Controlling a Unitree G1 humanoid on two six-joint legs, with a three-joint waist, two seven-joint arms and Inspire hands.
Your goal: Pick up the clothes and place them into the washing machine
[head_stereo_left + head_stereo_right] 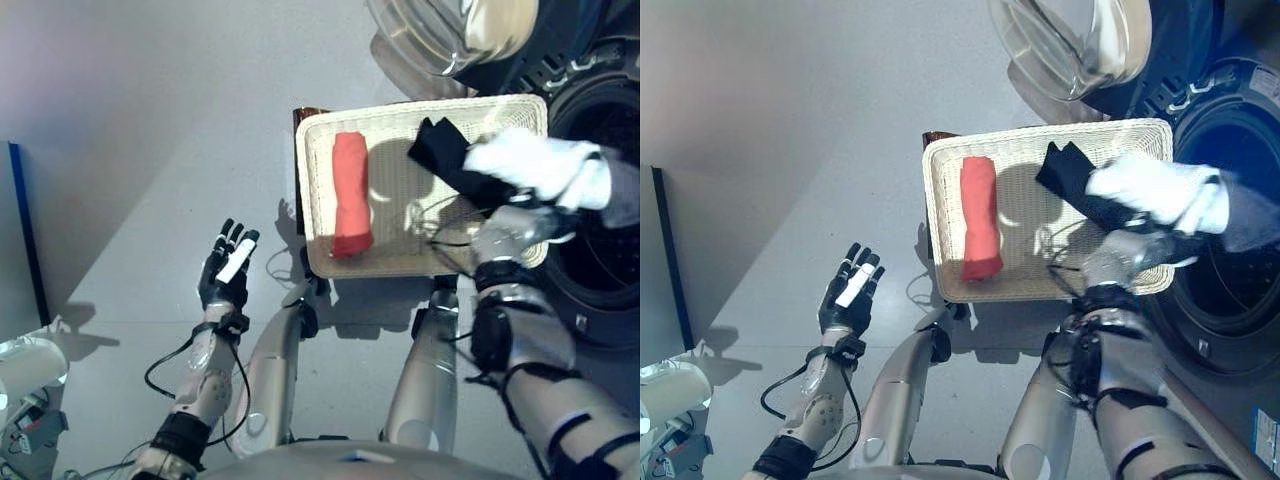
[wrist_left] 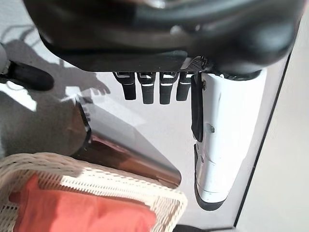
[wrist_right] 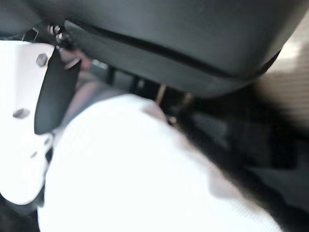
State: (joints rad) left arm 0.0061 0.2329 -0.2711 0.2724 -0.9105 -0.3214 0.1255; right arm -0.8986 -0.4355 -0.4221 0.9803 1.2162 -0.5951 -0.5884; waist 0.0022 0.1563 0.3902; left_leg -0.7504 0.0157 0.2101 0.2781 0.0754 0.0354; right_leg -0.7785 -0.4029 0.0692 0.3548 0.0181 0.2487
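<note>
Clothes are soft, light and floppy: I hold a white cloth (image 1: 535, 165) in my right hand (image 1: 510, 232), fingers curled on it, above the basket (image 1: 322, 130) by the washing machine (image 1: 600, 250). A red roll (image 1: 351, 195) and a black cloth (image 1: 445, 155) lie inside the basket; I would grasp each mid-bunch. My left hand (image 1: 227, 270) is spread, empty, beside the basket.

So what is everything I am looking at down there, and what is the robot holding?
Basket: one, cream wicker, on a brown stand in front of the robot.
Rolled cloth: one, red-orange, lying in the basket's left half.
Dark cloth: one, black, over the basket's right half, beside the white cloth.
White cloth: one, at the right hand, near the machine's opening.
Washing machine: one, dark drum on the right, clear door swung open.
Left hand: dark fingers straight, empty, left of the basket.
Right hand: mostly hidden behind the white cloth.
</note>
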